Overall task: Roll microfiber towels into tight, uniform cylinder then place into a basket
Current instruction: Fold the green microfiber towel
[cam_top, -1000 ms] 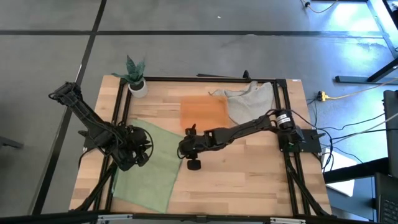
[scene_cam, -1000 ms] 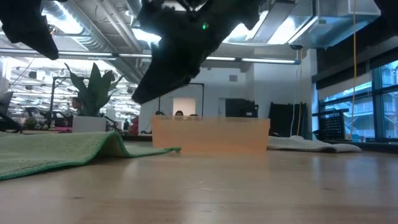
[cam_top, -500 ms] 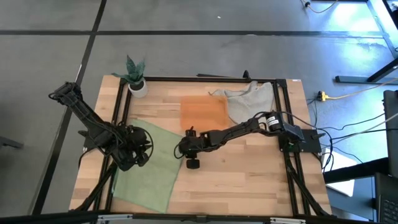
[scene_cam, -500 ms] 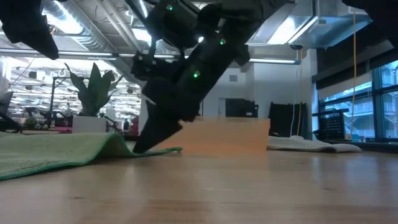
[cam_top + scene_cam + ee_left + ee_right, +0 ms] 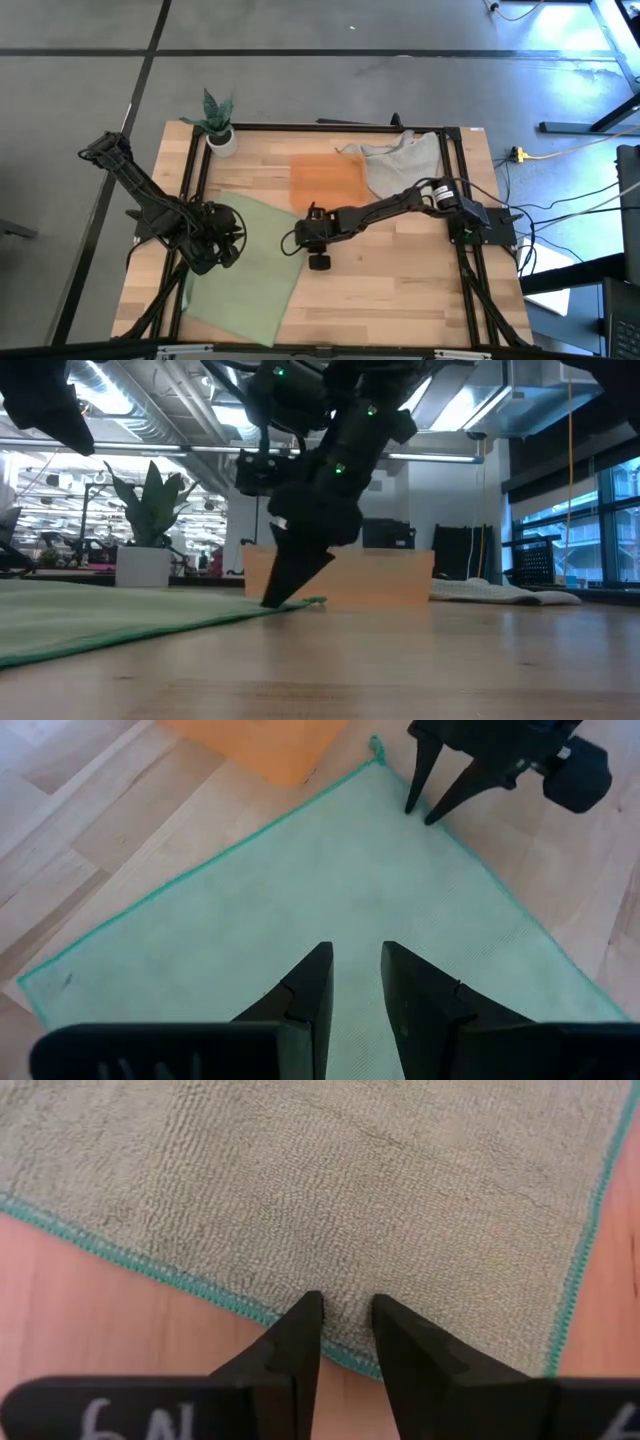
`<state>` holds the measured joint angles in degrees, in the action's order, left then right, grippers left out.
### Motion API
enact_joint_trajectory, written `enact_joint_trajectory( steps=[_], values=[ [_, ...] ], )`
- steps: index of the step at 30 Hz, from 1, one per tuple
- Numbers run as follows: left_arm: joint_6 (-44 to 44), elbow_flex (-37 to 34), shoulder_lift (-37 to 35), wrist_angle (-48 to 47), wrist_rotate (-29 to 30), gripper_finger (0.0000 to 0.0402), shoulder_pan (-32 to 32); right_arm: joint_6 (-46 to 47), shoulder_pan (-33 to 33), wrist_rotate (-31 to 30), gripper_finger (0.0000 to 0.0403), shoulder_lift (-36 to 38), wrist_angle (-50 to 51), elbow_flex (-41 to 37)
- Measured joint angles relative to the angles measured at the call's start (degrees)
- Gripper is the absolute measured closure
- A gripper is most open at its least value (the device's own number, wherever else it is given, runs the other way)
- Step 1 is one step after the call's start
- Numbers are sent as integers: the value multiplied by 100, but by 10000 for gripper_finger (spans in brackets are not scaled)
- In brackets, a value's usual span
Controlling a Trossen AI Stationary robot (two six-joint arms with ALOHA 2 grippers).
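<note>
A light green microfiber towel (image 5: 245, 270) lies spread flat on the table's left half. My right gripper (image 5: 345, 1320) stands on it just inside the right hem, close to the far right corner (image 5: 375, 745), its fingers a narrow gap apart. My left gripper (image 5: 355, 970) hangs over the towel's middle, open with a narrow gap and touching nothing. The orange basket (image 5: 325, 180) stands beyond the towel at mid-table with nothing in it. My right gripper rests both fingertips (image 5: 272, 600) on the towel's top face (image 5: 345, 1305), just inside its right hem and near the far right corner. The fingers come steeply from above, slanting in from the table's right. The towel lies flat on the table under them in one layer.
A small white plant pot (image 5: 220, 135) stands at the far left corner. A crumpled grey towel (image 5: 400, 160) lies at the far right, beside the basket. Bare wood shows on the near right half of the table.
My right gripper has come down, tipped steeper and set its tips on the towel's right edge. It has then gone toward the table's right edge, and that edge has gone with it. The hump in the towel has flattened out; the towel's left part has stayed.
</note>
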<state>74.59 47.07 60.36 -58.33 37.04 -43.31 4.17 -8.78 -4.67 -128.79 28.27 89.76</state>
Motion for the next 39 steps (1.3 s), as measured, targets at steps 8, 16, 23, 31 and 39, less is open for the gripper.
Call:
enact_joint_trajectory(
  steps=[8, 16, 23, 31, 39],
  values=[
    [0, 0, 0, 0, 0, 321, 0, 205, -7, -16, 304, 40, 823, 9],
    [0, 0, 0, 56, -2, 321, -2, 368, -16, 19, 304, 278, 1909, -20],
    [2, 0, 0, 63, -4, 321, -2, 607, -195, -172, 304, 657, 2332, -94],
    [-13, 0, 115, 62, -544, 321, -89, 773, -614, -612, 304, 1090, 2089, -70],
    [43, 0, 592, 346, -1773, 321, -440, 727, -1011, -612, 304, 1115, 1502, -57]
  ],
)
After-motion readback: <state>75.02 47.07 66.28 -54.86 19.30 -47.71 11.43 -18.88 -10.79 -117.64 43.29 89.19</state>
